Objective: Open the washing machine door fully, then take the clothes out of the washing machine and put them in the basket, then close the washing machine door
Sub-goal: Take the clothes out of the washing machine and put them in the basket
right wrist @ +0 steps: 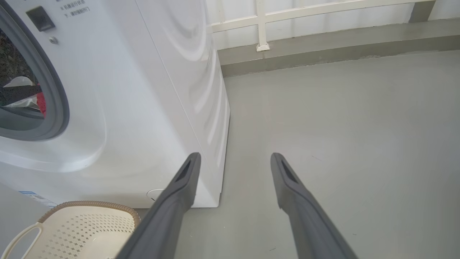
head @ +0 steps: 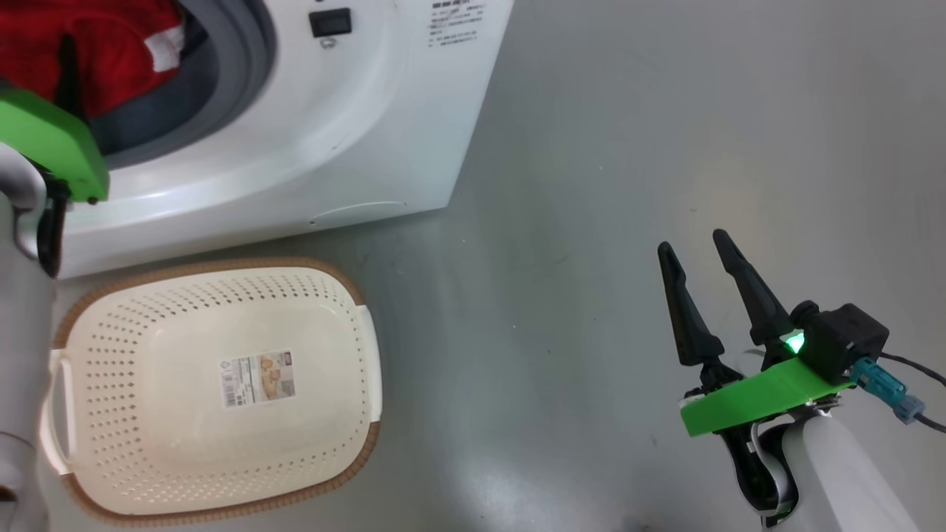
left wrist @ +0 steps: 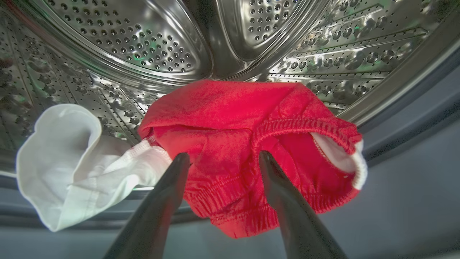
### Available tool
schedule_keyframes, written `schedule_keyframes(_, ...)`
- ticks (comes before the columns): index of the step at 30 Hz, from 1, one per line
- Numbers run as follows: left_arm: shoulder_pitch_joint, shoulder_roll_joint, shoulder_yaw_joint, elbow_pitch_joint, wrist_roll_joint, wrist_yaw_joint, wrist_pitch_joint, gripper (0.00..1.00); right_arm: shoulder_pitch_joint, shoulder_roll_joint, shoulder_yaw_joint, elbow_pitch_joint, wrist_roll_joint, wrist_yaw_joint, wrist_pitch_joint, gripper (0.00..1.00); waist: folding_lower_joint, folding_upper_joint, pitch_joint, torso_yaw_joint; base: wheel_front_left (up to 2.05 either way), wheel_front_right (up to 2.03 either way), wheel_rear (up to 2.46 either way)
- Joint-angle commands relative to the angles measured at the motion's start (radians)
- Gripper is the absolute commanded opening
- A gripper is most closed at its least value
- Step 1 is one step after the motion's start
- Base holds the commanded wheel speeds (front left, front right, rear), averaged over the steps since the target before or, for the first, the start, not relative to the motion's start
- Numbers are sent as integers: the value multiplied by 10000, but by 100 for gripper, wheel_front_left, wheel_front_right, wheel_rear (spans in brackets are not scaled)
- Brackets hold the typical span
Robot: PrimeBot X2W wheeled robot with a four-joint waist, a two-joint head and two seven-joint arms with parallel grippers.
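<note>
In the left wrist view, the left pincer (left wrist: 222,158) stood spread wide at lower centre, released, its tips against the red garment (left wrist: 222,115) in the steel drum (left wrist: 143,46). A white cloth (left wrist: 64,162) lay at left. In the head view, the right pincer (head: 693,245), also released, hovered at lower right above the floor (head: 576,222). The basket (head: 148,332) sat at lower left before the washing machine (head: 355,133).

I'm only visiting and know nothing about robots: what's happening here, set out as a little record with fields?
Machine: big white front-loading washing machine, steel perforated drum exposed
Clothes: bright red fabric garment and small white cloth, both in the drum
Basket: cream perforated plastic basket with brown rim, on the grey floor before the machine, no clothes inside
Left gripper: open, inside the drum, fingers either side of the red garment's fold
Right gripper: open, holding nothing, above the floor
</note>
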Motion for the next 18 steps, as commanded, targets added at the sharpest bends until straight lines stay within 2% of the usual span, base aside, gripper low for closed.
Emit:
schedule_keyframes(1, -261, 659, 56, -59, 101, 128, -103, 100, -163, 18, 277, -281, 119, 63, -65, 100, 0, -1, 171, -136, 0, 0, 0)
schedule_keyframes(7, -617, 901, -130, 202, 208, 239, -143, 100, -264, 19, 414, -305, 235, 63, -65, 100, 0, -1, 382, -286, 0, 0, 0)
schedule_keyframes(15, -856, 983, -227, 380, 124, 130, -37, 100, -386, 19, 633, -297, 344, 63, -65, 100, 0, -1, 492, -413, 0, 0, 0)
schedule_keyframes(16, -864, 991, -238, 399, 109, 121, -20, 91, -402, 19, 645, -303, 362, 63, -65, 100, 0, -1, 500, -421, 0, 0, 0)
schedule_keyframes(17, -867, 1001, -251, 418, 94, 105, 12, 61, -418, 19, 655, -308, 378, 63, -65, 100, 0, -1, 505, -428, 0, 0, 0)
schedule_keyframes(18, -864, 1007, -264, 434, 80, 91, 24, 38, -431, 19, 660, -312, 386, 63, -65, 100, 0, -1, 506, -431, 0, 0, 0)
